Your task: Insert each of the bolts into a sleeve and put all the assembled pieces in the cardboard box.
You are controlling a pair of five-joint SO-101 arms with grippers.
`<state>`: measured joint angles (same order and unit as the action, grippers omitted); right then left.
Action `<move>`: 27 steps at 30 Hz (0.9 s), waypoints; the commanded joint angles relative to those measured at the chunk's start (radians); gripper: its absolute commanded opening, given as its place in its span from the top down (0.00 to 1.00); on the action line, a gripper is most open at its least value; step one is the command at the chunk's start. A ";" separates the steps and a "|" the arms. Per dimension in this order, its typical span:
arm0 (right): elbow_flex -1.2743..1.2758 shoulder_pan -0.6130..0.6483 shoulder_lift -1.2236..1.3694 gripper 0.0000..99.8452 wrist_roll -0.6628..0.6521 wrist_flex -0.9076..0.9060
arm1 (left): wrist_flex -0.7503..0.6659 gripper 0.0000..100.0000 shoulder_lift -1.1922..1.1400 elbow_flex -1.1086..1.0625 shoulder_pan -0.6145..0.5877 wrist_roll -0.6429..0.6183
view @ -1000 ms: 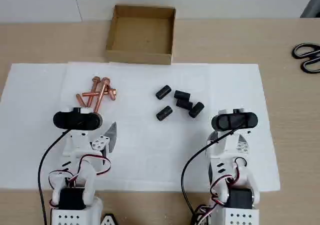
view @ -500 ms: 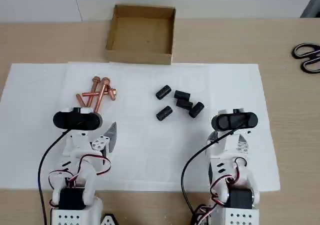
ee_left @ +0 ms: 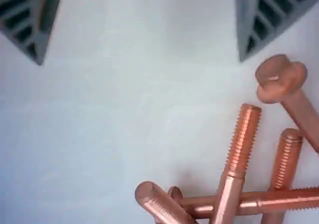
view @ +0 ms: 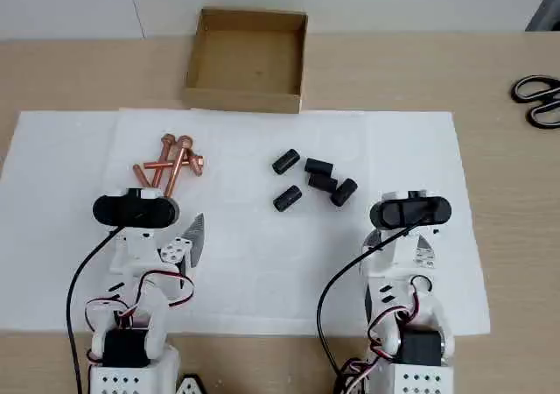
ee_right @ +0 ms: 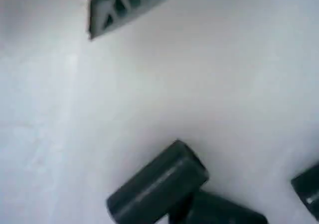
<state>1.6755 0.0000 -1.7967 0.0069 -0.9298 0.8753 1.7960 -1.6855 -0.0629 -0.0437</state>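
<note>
Copper bolts (view: 171, 159) lie in a loose, crossed heap on the white paper sheet (view: 262, 271), just ahead of the left gripper (ee_left: 144, 25), whose jaws stand spread wide with bare paper between them. Five black sleeves (view: 315, 182) (short cylinders, all on their sides) cluster near the sheet's middle, ahead of the right gripper (ee_right: 134, 7); whether that one is spread or closed I cannot tell. Beyond the sheet's far edge sits the open-topped cardboard box (view: 243, 99). Scissors (view: 537, 101) rest on the wooden table (view: 79, 70), far right.
</note>
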 commanded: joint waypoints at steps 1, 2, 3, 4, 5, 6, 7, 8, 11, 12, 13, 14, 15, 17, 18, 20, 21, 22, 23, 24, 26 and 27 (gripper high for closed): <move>0.008 -0.007 -0.016 0.79 -0.008 -0.001 | 0.002 0.76 0.009 0.004 0.005 -0.002; 0.008 -0.007 -0.016 0.79 -0.008 -0.001 | 0.002 0.76 0.009 0.004 0.005 -0.002; 0.008 -0.007 -0.016 0.79 -0.008 -0.001 | 0.002 0.76 0.009 0.004 0.005 -0.002; 0.008 -0.007 -0.016 0.79 -0.008 -0.001 | 0.002 0.76 0.009 0.004 0.005 -0.002; 0.008 -0.007 -0.016 0.79 -0.008 -0.001 | 0.002 0.76 0.009 0.004 0.005 -0.002; 0.008 -0.007 -0.016 0.79 -0.008 -0.001 | 0.002 0.76 0.009 0.004 0.005 -0.002; 0.008 -0.007 -0.016 0.79 -0.008 -0.001 | 0.002 0.76 0.009 0.004 0.005 -0.002; 0.008 -0.007 -0.016 0.79 -0.008 -0.001 | 0.002 0.76 0.009 0.004 0.005 -0.002; 0.008 -0.005 -0.016 0.79 -0.006 0.001 | -0.003 0.76 0.009 0.004 0.011 -0.002; 0.008 -0.007 -0.016 0.79 -0.006 0.001 | -0.003 0.76 0.009 0.004 0.028 -0.002; 0.008 -0.007 -0.016 0.79 -0.006 0.001 | -0.003 0.76 0.009 0.004 0.051 -0.002; 0.008 -0.007 -0.016 0.79 -0.006 0.001 | -0.002 0.76 0.009 0.004 0.069 -0.002; 0.008 -0.007 -0.016 0.79 -0.006 0.001 | -0.002 0.76 0.009 0.004 0.084 0.000; 0.008 -0.007 -0.016 0.79 -0.006 0.001 | -0.002 0.76 0.009 0.004 0.095 0.002; 0.008 -0.007 -0.016 0.79 -0.006 0.001 | -0.002 0.76 0.009 0.004 0.094 0.002; 0.008 -0.007 -0.016 0.79 -0.006 0.001 | -0.002 0.76 0.009 0.004 0.094 0.002; 0.008 -0.007 -0.016 0.79 -0.006 0.001 | -0.002 0.76 0.009 0.004 0.094 0.002; 0.008 -0.007 -0.016 0.79 -0.006 0.001 | -0.002 0.76 0.009 0.004 0.095 0.002; 0.008 -0.007 -0.016 0.79 -0.006 0.001 | -0.002 0.76 0.009 0.004 0.098 0.002; 0.008 -0.007 -0.016 0.79 -0.008 0.001 | -0.002 0.76 0.009 0.004 0.106 0.002; 0.008 -0.013 -0.016 0.79 -0.014 -0.001 | -0.012 0.76 0.009 0.004 0.138 0.002; 0.008 -0.013 -0.016 0.79 -0.014 -0.001 | 0.000 0.76 0.009 0.005 0.146 0.002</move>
<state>1.6755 -0.0031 -1.7967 0.0069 -0.9298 0.8753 1.7960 -1.6855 0.0598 -0.0437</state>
